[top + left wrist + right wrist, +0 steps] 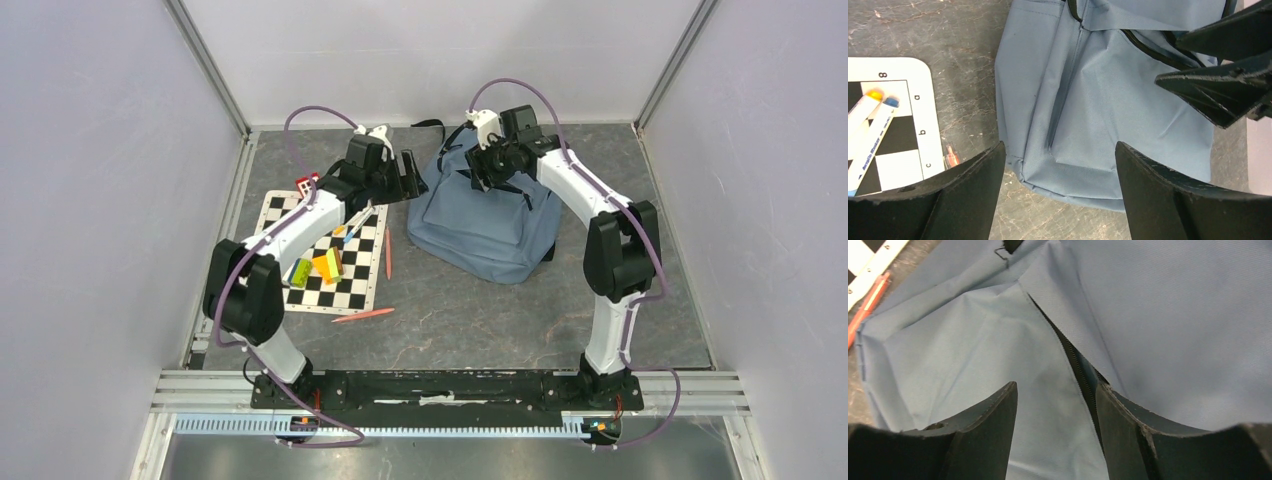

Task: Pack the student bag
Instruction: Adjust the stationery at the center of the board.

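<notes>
The blue-grey student bag (pixel 490 225) lies flat on the table at back centre. Its dark zipper (pixel 1079 367) is partly open. My left gripper (pixel 408 175) is open and empty, just above the bag's left corner; the left wrist view (pixel 1060 147) shows the bag's corner (pixel 1108 100) between its fingers. My right gripper (pixel 495 165) is open over the bag's top. In the right wrist view (pixel 1055 387) bag fabric (pixel 973 345) lies between its fingers, and its right finger (pixel 1118 430) sits at the zipper gap. The right gripper's fingers (pixel 1218 80) also show in the left wrist view.
A chessboard mat (pixel 345 290) lies left of the bag. On it are two markers (pixel 355 222), an orange block (pixel 325 265) and a green block (pixel 300 272). One red pencil (pixel 387 252) lies between mat and bag, another (pixel 362 315) in front of the mat. Walls stand close on three sides.
</notes>
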